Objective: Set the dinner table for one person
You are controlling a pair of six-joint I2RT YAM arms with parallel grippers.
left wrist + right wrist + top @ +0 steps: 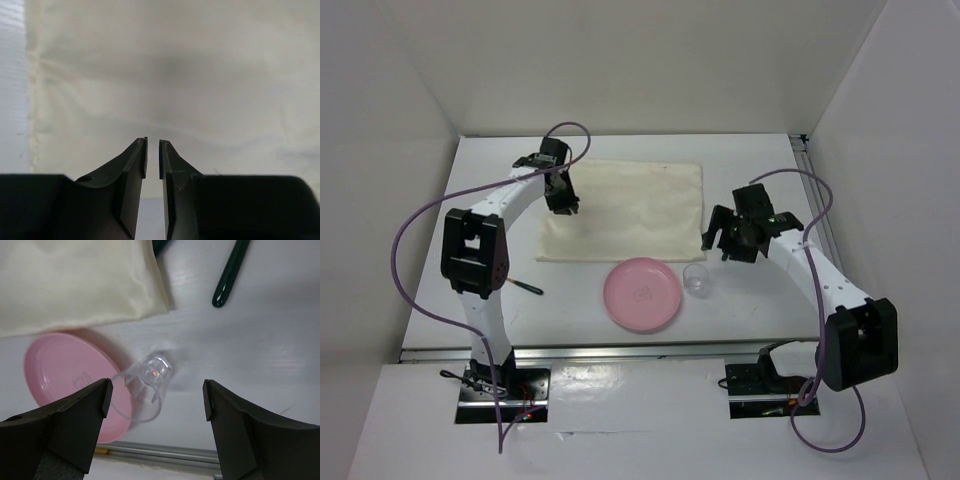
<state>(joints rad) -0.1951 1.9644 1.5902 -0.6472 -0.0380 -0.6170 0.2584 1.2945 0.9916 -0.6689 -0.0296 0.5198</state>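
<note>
Dinner table [560, 318]: big white top filling the top view, everything sits on it. Cream cloth mat [630, 205] lies flat toward 12 o'clock of table centre. Pink plate [642, 293] is on the bare table at the mat's 6 o'clock, near its edge. Clear cup [697, 279] is upright, just beside the plate at its 2 o'clock.

Left gripper [153, 142] is over the mat's 9 o'clock side; fingers are parted by a narrow slit with nothing between them and cloth below. Right gripper [157, 387] is off the mat's 4 o'clock corner, spread wide and holding nothing; the cup is below it, seen between the fingers.

Dark green utensil handle [230, 277] is on the table at 1 o'clock of the cup in the right wrist view. Thin dark item [527, 287] is at the plate's 9 o'clock, well apart; type unclear.
</note>
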